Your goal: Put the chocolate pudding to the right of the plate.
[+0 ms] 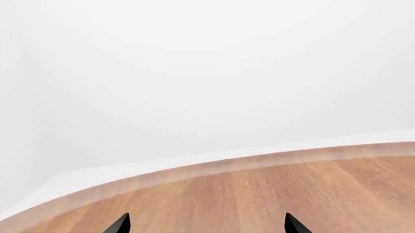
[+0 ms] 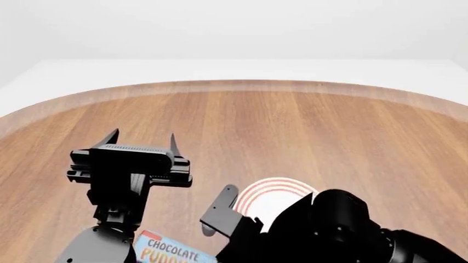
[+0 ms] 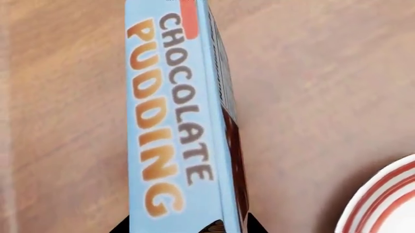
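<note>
The chocolate pudding (image 3: pixel 175 121), a light blue-topped carton with dark brown sides, fills the right wrist view. My right gripper (image 3: pixel 188 228) has a fingertip against each long side of it and is shut on it. In the head view the carton (image 2: pixel 172 251) shows at the bottom edge, left of the right gripper (image 2: pixel 216 219) and partly hidden by both arms. The plate (image 2: pixel 274 189), white with red rings, lies just right of the gripper and is half hidden by the right arm. Its rim also shows in the right wrist view (image 3: pixel 389 194). My left gripper (image 2: pixel 142 138) is open and empty above the table.
The round wooden table (image 2: pixel 292 126) reaches far ahead to a curved edge, with white floor and wall behind. In the left wrist view the left gripper (image 1: pixel 207 225) shows only as two fingertips over bare wood (image 1: pixel 272 194).
</note>
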Tool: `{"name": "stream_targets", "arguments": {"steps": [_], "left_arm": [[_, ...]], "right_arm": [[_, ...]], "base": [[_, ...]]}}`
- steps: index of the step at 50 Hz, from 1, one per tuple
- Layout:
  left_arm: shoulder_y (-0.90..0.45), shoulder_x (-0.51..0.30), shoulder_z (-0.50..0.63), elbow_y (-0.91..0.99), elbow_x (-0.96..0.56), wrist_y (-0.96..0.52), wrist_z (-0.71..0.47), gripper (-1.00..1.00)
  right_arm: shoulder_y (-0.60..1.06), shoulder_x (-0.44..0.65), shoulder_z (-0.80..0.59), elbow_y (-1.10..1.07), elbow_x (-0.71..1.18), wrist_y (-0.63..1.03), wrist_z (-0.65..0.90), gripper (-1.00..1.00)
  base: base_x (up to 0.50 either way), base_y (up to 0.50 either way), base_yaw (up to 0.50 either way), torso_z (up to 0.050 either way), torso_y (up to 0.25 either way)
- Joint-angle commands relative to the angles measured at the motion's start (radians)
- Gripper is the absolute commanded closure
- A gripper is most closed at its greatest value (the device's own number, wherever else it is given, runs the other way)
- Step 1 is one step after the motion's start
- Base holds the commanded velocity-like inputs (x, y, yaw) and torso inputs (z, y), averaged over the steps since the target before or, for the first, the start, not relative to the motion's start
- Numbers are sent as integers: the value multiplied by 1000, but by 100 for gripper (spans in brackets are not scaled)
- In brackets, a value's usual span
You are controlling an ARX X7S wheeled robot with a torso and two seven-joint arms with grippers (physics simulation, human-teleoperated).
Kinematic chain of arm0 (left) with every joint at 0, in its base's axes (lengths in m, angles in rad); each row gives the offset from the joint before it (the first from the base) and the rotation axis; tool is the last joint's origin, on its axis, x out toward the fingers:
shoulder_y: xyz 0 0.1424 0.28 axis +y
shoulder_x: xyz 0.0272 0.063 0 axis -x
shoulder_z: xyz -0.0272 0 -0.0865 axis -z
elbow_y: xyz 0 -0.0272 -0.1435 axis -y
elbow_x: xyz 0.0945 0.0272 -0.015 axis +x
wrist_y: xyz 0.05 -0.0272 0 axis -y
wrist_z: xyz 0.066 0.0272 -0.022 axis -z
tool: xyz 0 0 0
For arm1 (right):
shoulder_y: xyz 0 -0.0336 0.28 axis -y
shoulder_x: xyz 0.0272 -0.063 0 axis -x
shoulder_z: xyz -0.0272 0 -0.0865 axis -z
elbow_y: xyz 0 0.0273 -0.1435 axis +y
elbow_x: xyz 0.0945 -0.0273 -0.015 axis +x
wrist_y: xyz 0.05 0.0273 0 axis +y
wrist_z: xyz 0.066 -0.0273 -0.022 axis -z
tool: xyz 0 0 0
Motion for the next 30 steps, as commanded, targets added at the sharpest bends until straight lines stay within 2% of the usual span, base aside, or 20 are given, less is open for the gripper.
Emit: {"name": "stream_targets", "arguments": {"steps": [1,12,13,19,25,30], "left_arm": [[0,-4,-3,6,-6,-3,-6,-100],[-2,-9,-3,4,-10,-2,-9,-100],[-5,-9,-5,7,-12,-6,-10,-100],[-6,-12,-6,6,-14,-5,-12,-100],[-5,-14,-9,5,-18,-2,-14,-100],[-4,-14,-9,5,-20,0,-16,-100]], "right_arm": [[10,22,44,-54,57,9,52,100],[7,69,99,-31,115,-6,101,100],[19,107,139,16,160,0,171,100],[41,161,189,79,207,-3,271,100],[103,252,284,116,335,-11,432,100],[124,296,315,131,348,-27,463,100]], "base": [[0,0,0,0,0],[0,0,0,0,0],[0,0,0,0,0],[0,0,0,0,0],[0,0,0,0,0],[0,0,0,0,0]]}}
